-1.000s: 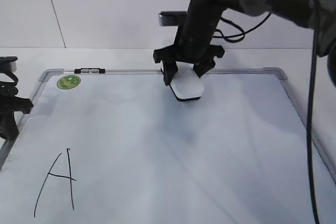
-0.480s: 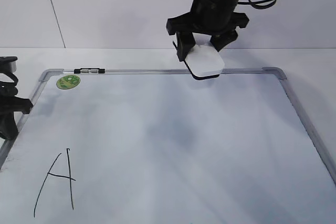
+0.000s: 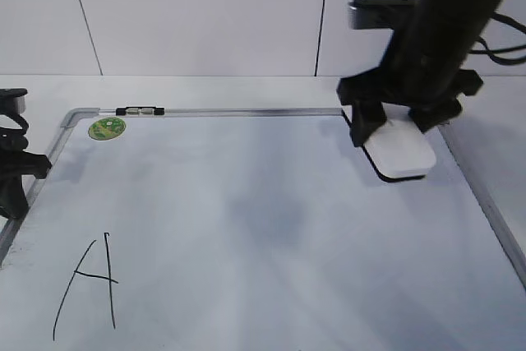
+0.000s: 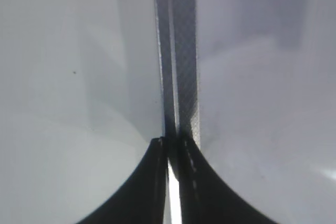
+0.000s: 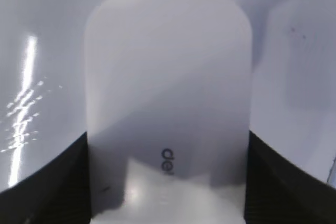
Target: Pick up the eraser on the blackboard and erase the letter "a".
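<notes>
Currently the right gripper (image 3: pixel 393 129) grips the eraser (image 3: pixel 400 149) above the blackboard (image 3: pixel 246 228); no "a" visible, so erasing appears complete. Left gripper (image 4: pixel 170 153) clenched empty.

— What kind of room are we in?
— Looks like a robotics lab bench: plain white wall panels (image 3: pixel 197 14) with thin dark seams rise right behind the blackboard (image 3: pixel 246 228).
— And around that board?
— A bare white tabletop (image 3: pixel 49 92) runs past its far edge, and black robot arm hardware (image 3: pixel 448 14) with trailing cables hangs above its right corner. Nothing homely.
</notes>
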